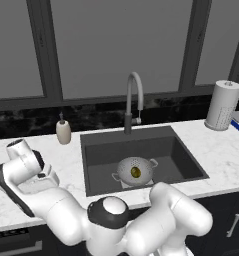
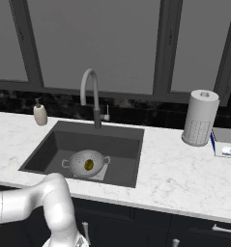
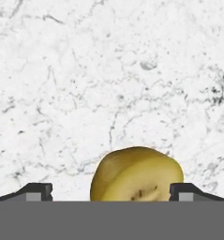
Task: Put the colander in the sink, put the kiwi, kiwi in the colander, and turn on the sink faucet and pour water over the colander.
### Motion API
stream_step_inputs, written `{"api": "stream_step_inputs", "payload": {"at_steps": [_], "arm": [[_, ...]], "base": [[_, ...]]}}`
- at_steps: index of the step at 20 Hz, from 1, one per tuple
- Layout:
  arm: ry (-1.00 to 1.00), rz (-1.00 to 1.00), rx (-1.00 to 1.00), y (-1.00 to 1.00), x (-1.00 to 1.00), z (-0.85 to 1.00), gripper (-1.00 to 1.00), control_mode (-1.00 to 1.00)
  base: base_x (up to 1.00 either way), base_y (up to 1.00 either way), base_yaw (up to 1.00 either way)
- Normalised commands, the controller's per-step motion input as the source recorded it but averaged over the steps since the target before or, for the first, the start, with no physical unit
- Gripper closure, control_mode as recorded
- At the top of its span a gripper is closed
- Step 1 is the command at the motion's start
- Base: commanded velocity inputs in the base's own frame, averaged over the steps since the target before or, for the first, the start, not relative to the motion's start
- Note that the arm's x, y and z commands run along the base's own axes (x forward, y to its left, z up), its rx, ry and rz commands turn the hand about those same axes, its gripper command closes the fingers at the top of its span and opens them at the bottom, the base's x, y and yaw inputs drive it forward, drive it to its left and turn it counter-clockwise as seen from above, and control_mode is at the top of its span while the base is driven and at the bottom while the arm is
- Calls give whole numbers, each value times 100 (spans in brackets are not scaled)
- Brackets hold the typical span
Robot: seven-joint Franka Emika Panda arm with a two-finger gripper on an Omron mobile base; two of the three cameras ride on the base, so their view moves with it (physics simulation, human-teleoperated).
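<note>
The silver colander [image 1: 135,171] [image 2: 88,163] stands on the floor of the dark sink [image 1: 103,150] [image 2: 59,144]. A dark olive kiwi [image 1: 136,172] [image 2: 89,165] lies inside it. The second kiwi [image 3: 137,173], yellow-green, rests on the white marble counter. My gripper [image 3: 111,190] is open, one tip on each side of this fruit with a visible gap only on the left. My hand [image 1: 45,176] reaches down over the counter left of the sink. The grey gooseneck faucet [image 1: 133,97] [image 2: 90,91] rises behind the basin, with no water running.
A cream soap bottle [image 1: 63,131] [image 2: 39,115] stands behind the sink's left corner. A paper towel roll [image 1: 223,105] [image 2: 200,117] and a small box [image 2: 225,142] sit on the counter at the right. Dark windows line the back wall.
</note>
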Motion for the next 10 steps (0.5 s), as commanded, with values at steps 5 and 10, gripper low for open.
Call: {"api": "stream_step_inputs", "payload": {"at_steps": [5, 10], "arm": [[-8, 0, 0, -23, -1, -15, -100, -100], [-9, 0, 0, -13, -10, -3, -100, -100]], "base": [[0, 0, 0], [0, 0, 0]]}}
